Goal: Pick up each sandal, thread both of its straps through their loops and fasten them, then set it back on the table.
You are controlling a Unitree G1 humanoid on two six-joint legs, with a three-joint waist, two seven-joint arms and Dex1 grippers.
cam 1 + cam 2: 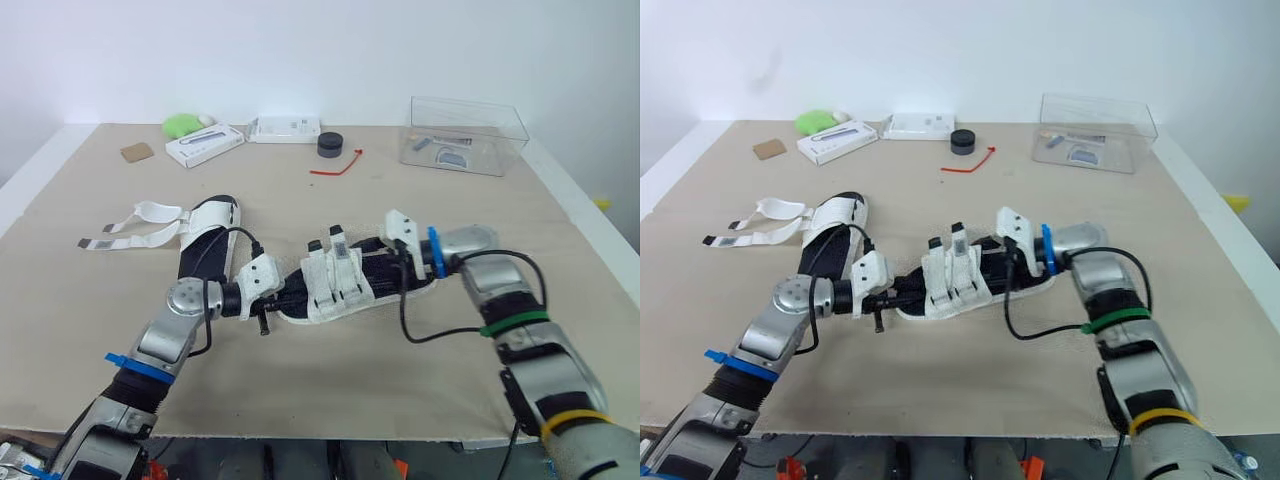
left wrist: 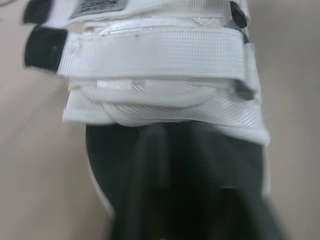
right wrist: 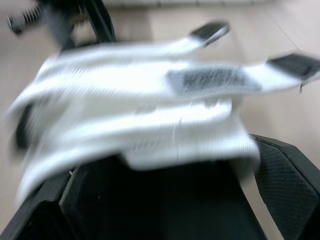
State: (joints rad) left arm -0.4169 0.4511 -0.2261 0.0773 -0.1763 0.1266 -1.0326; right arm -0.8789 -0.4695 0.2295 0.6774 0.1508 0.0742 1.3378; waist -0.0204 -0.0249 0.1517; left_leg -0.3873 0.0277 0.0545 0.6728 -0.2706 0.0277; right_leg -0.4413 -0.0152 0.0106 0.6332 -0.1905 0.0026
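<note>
Nearest, around the middle of the counter, a white-strapped sandal [image 1: 345,285] with a black footbed lies lengthwise between the two hands. The left hand [image 1: 275,298] meets one end and the right hand [image 1: 398,258] the other. Taking it by both ends likely steadies the sole so the straps can be worked or checked. Its two straps [image 2: 150,50] cross the upper and pass through their loops, yet their black tips stand up free in the head views, so I judge them threaded but perhaps not pressed down. The right hand is open, not clamped on the sole; whether the left, nearly shut and starting to open, still pinches it I cannot tell: the sandal covers the contact in the head views, and the wrist views do not settle it. The sole rests on the counter. A second sandal [image 1: 205,235] lies toward the left edge, its loose straps [image 1: 130,228] splayed flat outward, plainly undone. Along the far edge sit a clear plastic box [image 1: 465,135] and small white boxes [image 1: 205,145], their contents too small to make out.
</note>
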